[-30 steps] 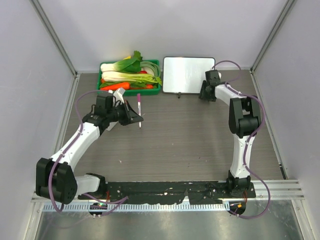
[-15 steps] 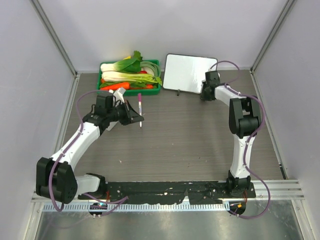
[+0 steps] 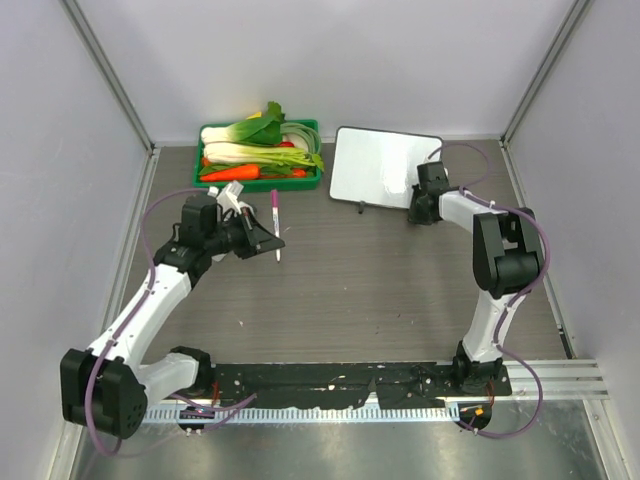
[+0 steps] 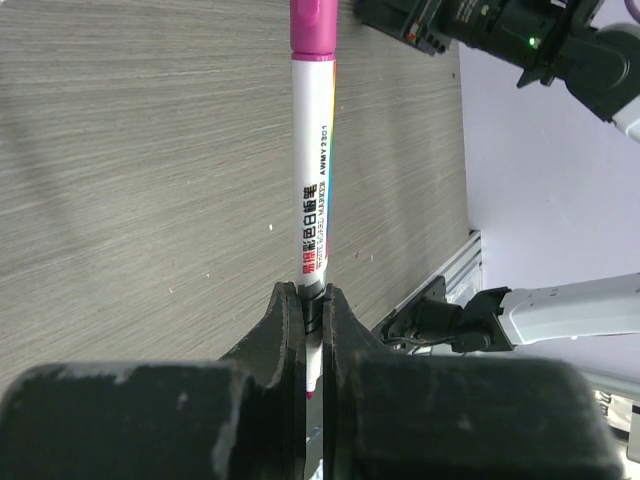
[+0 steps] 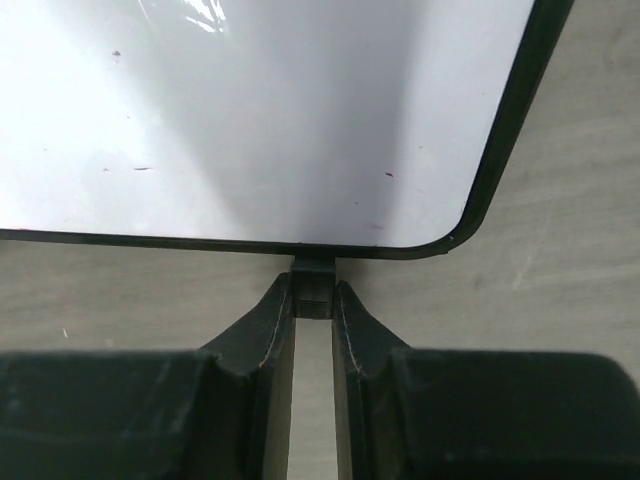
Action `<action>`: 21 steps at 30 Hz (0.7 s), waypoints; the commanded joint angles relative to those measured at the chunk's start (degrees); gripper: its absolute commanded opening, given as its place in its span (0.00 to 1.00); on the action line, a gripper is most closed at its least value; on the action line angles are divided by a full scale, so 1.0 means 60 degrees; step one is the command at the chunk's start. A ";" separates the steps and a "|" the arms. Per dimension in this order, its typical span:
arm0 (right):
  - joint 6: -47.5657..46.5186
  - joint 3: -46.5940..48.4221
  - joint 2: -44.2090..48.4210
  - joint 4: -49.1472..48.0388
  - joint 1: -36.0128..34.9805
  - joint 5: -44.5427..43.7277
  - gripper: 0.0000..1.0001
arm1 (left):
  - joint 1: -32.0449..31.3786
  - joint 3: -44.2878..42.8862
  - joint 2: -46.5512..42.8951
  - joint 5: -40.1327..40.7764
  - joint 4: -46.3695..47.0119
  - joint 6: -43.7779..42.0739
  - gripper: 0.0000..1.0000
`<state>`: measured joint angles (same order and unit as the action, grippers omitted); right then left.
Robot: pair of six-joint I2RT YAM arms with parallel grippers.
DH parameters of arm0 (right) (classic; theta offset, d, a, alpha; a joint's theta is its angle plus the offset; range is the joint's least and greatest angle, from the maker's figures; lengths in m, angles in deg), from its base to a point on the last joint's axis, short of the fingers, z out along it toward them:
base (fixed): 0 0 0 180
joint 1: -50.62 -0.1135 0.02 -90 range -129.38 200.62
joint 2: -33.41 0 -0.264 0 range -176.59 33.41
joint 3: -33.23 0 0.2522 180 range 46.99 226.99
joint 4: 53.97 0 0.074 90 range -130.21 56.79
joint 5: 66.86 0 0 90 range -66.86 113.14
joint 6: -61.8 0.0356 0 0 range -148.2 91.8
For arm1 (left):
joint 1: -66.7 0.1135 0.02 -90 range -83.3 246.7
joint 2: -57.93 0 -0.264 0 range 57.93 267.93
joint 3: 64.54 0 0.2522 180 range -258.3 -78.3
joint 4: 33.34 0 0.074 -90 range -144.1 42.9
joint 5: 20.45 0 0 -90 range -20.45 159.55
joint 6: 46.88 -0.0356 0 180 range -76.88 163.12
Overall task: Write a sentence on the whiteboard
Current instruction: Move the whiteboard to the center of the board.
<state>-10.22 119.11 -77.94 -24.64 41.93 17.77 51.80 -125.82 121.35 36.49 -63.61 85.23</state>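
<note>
Whiteboard [image 3: 385, 165] swung askew since before, right gripper [image 3: 413, 207] clamped on its foot [image 5: 314, 270], left gripper [image 3: 268, 240] clamped on marker [image 3: 277, 215]

The right claw [image 5: 313, 300] pinches the small black foot [image 5: 313, 268] under the shiny whiteboard [image 5: 250, 120]. Its edge is dark, its corner round. Grey bench [image 5: 560, 250] shows beside it.
</note>
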 commanded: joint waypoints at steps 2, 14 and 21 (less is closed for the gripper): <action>0.0182 -0.1500 0.1506 0.0935 -0.0075 0.0161 0.01 | 0.0051 0.0391 -0.0783 -0.0130 0.0189 0.0321 0.00; 0.0812 -0.4197 0.4772 0.1447 -0.1946 0.0119 0.01 | 0.0051 0.0788 -0.1926 0.0178 -0.0338 0.0453 0.00; 0.1850 -0.4607 0.4906 0.1317 -0.3882 -0.0438 0.01 | 0.0051 0.0744 -0.2351 0.0339 -0.0602 0.0511 0.00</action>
<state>-3.60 92.40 -49.85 -15.74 23.70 16.22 51.82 -121.19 109.15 38.09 -66.57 87.79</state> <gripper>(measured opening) 0.211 0.048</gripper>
